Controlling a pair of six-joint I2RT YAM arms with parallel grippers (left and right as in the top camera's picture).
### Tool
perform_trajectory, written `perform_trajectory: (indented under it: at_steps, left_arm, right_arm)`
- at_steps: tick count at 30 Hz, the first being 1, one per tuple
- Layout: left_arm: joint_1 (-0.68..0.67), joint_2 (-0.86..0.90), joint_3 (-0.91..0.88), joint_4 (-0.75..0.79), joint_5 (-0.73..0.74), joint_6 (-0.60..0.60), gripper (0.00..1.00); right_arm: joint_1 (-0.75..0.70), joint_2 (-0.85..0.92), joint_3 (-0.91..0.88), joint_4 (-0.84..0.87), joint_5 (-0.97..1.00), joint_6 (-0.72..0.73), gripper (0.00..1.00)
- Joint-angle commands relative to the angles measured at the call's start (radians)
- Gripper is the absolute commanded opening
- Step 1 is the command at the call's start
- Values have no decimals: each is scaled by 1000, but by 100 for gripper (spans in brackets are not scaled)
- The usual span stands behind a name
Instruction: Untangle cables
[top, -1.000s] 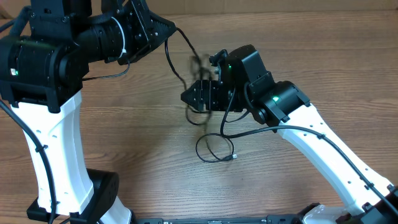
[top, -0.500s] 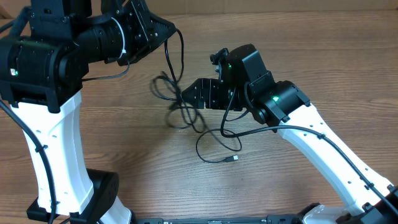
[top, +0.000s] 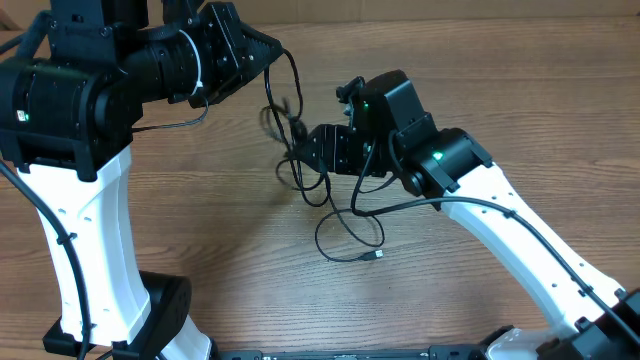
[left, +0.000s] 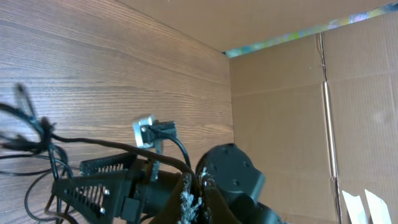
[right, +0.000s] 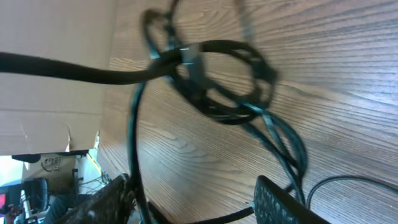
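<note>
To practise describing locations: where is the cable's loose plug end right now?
In the overhead view, the plug end lies on the table near the centre, at the tip of a cable loop below the right pincer.

No text, number or brand can be read in any of the views. At the lower left of the right wrist view, a cardboard box (right: 53, 163) carries a small dark printed mark, but it is too blurred to make out.
</note>
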Motion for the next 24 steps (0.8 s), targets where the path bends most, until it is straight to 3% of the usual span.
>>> perform_trajectory:
  at_steps: [1,18,21,24]
  left_arm:
    - [-2,-17,5,5,21,-10,4]
    - [-2,-17,5,2,38,-18,4]
    - [-2,-17,5,2,48,-18,4]
    - [-2,-17,5,0,48,-17,4]
  right_arm:
    - [6,8,16,8,-3,3,59]
    - [6,14,15,-8,0,3,53]
    - [6,14,15,-14,0,3,39]
    - [6,14,15,-23,0,3,10]
